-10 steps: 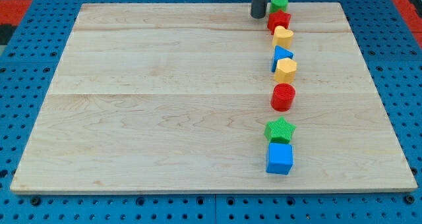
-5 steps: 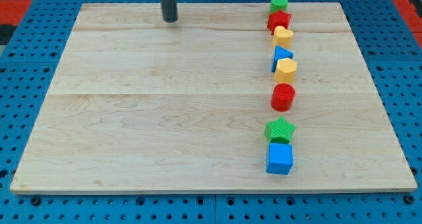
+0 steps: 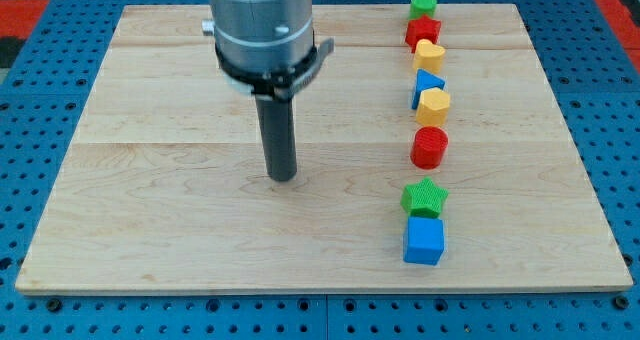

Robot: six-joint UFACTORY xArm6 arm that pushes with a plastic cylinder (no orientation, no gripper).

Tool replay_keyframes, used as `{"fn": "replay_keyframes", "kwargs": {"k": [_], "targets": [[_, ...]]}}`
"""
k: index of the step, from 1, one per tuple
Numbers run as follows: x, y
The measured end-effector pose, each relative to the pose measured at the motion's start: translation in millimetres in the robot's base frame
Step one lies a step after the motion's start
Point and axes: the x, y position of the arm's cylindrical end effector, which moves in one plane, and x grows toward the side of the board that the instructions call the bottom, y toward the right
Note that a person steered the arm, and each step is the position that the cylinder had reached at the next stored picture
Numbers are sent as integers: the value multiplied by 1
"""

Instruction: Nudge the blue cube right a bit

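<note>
The blue cube [image 3: 423, 240] sits on the wooden board [image 3: 150, 230] near the view's bottom right, touching the green star [image 3: 425, 197] just above it. My tip [image 3: 283, 176] rests on the board well to the left of the blue cube and a little higher in the view, with open board between them. The arm's grey body hangs above the tip.
A column of blocks runs up the view's right: red cylinder [image 3: 430, 147], yellow hexagon [image 3: 433, 106], blue triangle [image 3: 427, 84], yellow block [image 3: 429, 55], red block [image 3: 423, 31], green cylinder [image 3: 423, 5]. The board's right edge lies beyond them.
My tip has moved from the view's top, first leftward, then down to the board's middle. The arm's body has come into view. No block has moved.
</note>
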Motion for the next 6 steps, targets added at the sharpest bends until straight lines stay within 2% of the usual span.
{"fn": "replay_keyframes", "kwargs": {"k": [1, 2, 3, 6], "targets": [[33, 15], [53, 58], [67, 61], [70, 93]]}}
